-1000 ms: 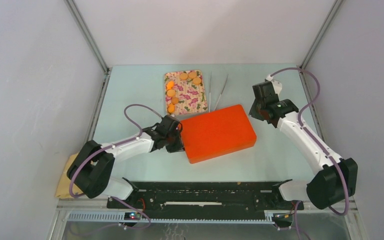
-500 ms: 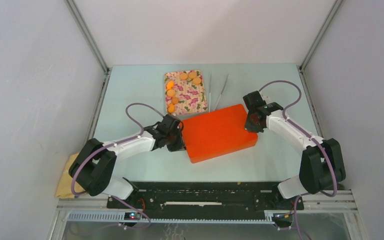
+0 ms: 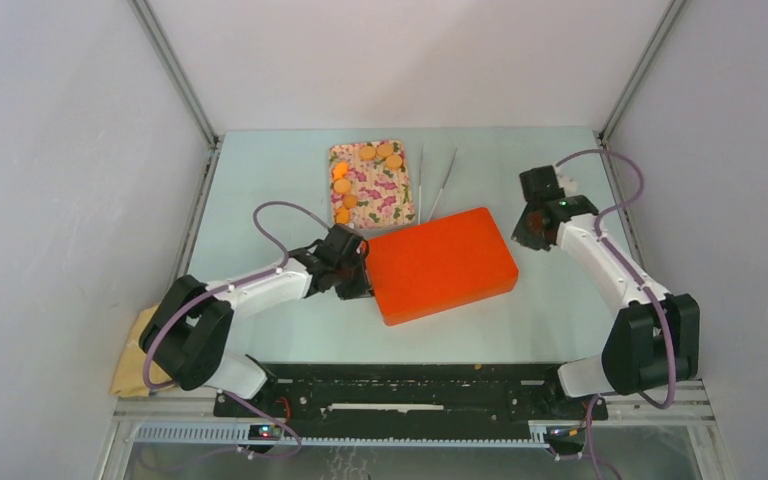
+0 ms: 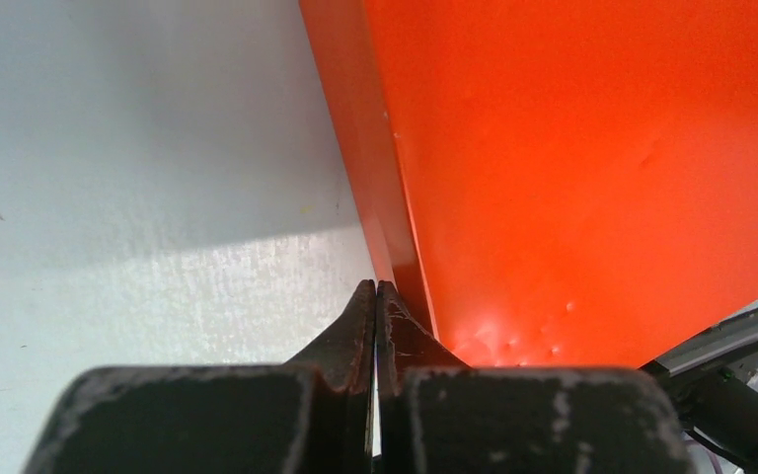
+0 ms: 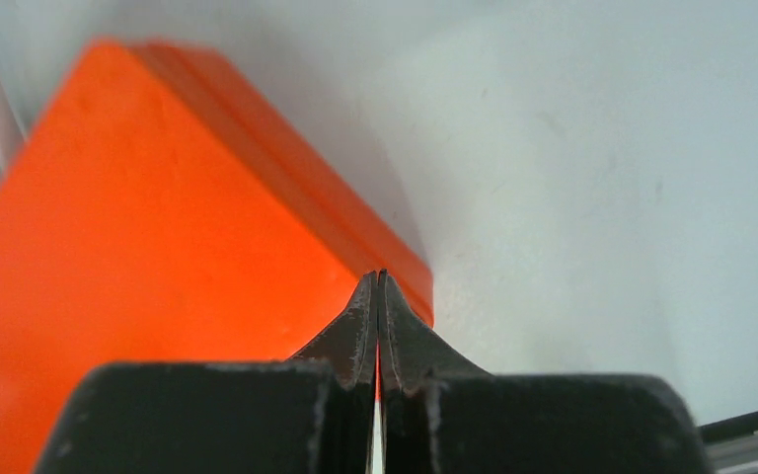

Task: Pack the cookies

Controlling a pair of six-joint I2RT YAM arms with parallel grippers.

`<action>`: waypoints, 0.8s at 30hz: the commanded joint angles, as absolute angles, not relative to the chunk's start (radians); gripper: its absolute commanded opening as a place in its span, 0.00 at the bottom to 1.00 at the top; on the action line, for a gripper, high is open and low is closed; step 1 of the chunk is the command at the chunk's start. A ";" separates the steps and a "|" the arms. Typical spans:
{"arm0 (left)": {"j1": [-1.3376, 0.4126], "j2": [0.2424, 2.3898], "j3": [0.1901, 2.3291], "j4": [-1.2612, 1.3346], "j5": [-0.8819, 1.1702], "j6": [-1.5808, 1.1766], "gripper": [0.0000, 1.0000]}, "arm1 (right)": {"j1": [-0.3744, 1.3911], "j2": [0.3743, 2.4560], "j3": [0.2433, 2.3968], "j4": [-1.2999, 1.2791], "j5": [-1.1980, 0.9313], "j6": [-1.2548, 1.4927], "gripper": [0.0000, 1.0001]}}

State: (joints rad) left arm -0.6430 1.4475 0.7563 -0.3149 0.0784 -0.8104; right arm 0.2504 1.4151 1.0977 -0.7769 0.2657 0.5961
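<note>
so, step: opening the box, by my read; the orange box (image 3: 440,263) looks shut and no cookies show inside it.
cookies (image 3: 342,186): seven orange discs by my count, all on the floral tray (image 3: 380,195), along its left edge and far end. no black ones visible.
tray vs box: tray lies just beyond the box's far-left corner, about touching it.
box axis: long axis runs from near-left to far-right, slightly skewed.
left gripper (image 4: 376,286): fingers pressed together, nothing between them. tips low at the box's left short side, touching or just beside, can't tell.
right gripper (image 5: 380,276): fingers pressed together, empty, tips raised, just off the box's right short side.
nearer arm: left. cookies lie straight out beyond it; the right one has only the box's far-right corner in between.
tongs (image 3: 445,178): on the table right of the tray, beyond the box, in neither gripper.
risk: closed tips on smooth sides may just shove the box toward the tray.
</note>
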 commanded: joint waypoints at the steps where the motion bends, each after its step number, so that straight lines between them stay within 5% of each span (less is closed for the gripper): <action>1: -0.649 1.425 0.851 -0.362 -0.009 -0.780 0.00 | 0.155 1.389 1.182 -0.754 0.296 0.562 0.00; 24: -0.592 1.575 0.914 -0.325 -0.170 -0.692 0.00 | 0.023 1.851 1.290 -0.582 -0.090 0.519 0.00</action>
